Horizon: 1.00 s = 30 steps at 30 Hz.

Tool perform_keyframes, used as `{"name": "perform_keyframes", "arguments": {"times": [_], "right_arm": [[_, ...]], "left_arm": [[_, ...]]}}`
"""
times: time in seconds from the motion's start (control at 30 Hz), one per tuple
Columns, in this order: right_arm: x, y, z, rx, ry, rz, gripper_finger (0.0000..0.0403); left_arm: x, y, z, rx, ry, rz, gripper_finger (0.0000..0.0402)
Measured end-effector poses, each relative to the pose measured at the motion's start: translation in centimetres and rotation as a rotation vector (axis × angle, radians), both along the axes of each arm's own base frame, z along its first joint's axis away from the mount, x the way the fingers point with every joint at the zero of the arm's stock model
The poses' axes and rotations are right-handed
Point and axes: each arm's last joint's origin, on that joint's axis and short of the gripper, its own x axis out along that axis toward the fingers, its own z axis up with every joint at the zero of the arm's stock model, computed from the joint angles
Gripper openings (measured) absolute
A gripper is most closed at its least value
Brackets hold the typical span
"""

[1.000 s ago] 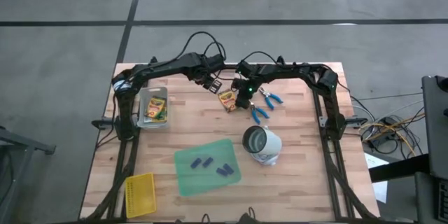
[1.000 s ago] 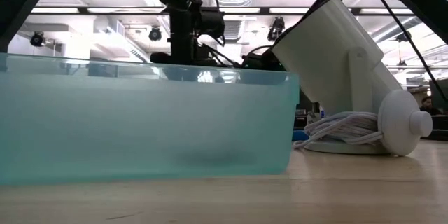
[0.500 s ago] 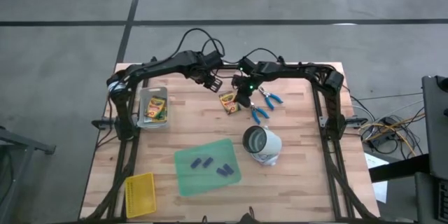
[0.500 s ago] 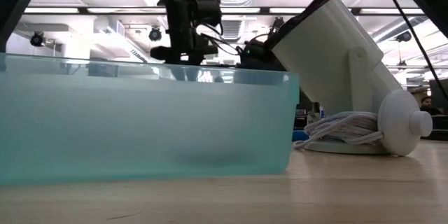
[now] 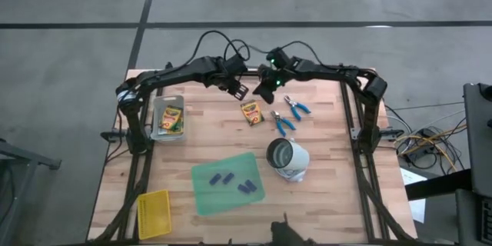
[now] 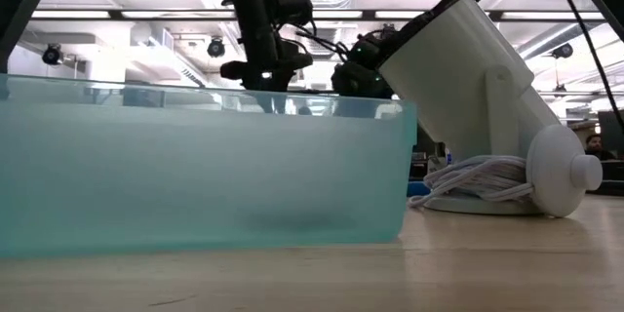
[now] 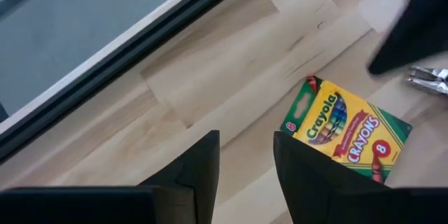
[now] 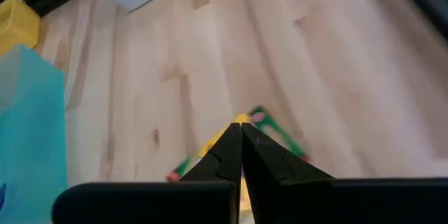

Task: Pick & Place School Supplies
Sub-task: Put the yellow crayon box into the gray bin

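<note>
crayon box lay flat on surface, just below both grippers: left gripper narrowly parted and empty, right gripper closed and empty

wood table: crayon box, green tray, lamp.

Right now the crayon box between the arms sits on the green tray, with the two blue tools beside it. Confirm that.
Not quite. In the high view the crayon box lies on bare wood, well apart from the green tray. The two blue tools do lie beside it.
</note>
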Motion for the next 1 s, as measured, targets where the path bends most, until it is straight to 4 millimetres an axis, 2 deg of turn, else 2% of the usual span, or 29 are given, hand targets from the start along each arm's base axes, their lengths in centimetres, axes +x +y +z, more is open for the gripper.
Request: {"name": "perform_keyframes", "arguments": {"times": [0.2,0.37,0.5,0.67,0.8,1.0], "right_arm": [[-2.6,-2.5,0.9,-0.004,-0.01,-0.084,0.0008],[-3.5,-2.8,0.2,0.016,0.028,-0.094,0.0008],[-3.0,-1.8,-0.1,-0.01,0.045,-0.037,0.0008],[-1.9,-0.4,-0.2,-0.032,0.041,0.027,0.0008],[-1.7,-0.5,-1.0,-0.015,0.059,0.025,0.0008],[-1.6,-0.4,-2.0,0.01,0.088,0.033,0.0008]], "left_arm": [[-0.1,-0.2,0.2,-0.005,-0.007,-0.006,0.014],[0.1,-0.4,-0.6,-0.114,-0.078,-0.003,0.014],[0.7,-0.7,-2.5,-0.223,-0.196,0.009,0.014],[0.8,-1.3,-5.9,-0.415,-0.325,0.059,0.014],[-0.1,-1.7,-7.8,-0.482,-0.434,0.141,0.014],[-2.0,-2.7,-9.3,-0.55,-0.73,0.221,0.014]]}}
